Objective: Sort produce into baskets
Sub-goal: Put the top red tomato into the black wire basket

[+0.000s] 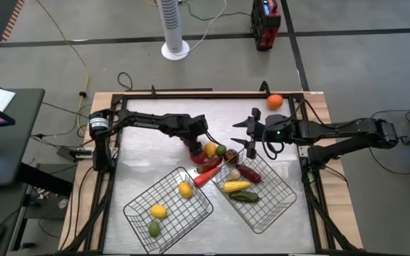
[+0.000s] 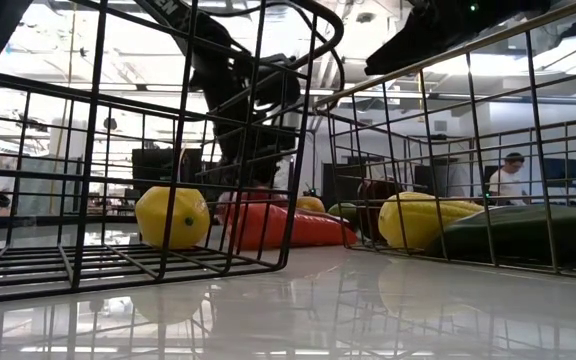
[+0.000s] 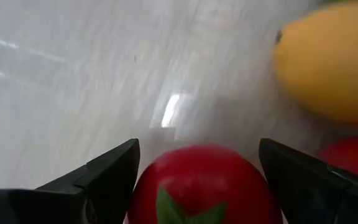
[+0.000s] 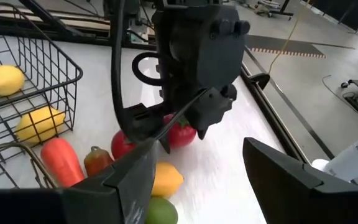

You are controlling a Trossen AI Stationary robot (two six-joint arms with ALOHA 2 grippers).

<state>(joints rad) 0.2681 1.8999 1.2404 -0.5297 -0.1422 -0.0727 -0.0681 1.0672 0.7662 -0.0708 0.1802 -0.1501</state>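
A white table (image 1: 141, 142) seen from above. At left, one wire basket (image 1: 168, 208) holds two yellow fruits and a green one. Above it, the left gripper (image 1: 193, 147) is lowered over a red tomato (image 3: 204, 183), fingers spread either side of it — not visibly clamped. A yellow lemon (image 1: 209, 149) lies just beside. Further right, the second basket (image 1: 260, 193) holds long vegetables; the right gripper (image 1: 249, 131) hovers above, fingers apart, empty.

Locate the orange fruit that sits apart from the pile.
In the high view the orange fruit lies alone near the table's far right corner, beyond the right gripper.
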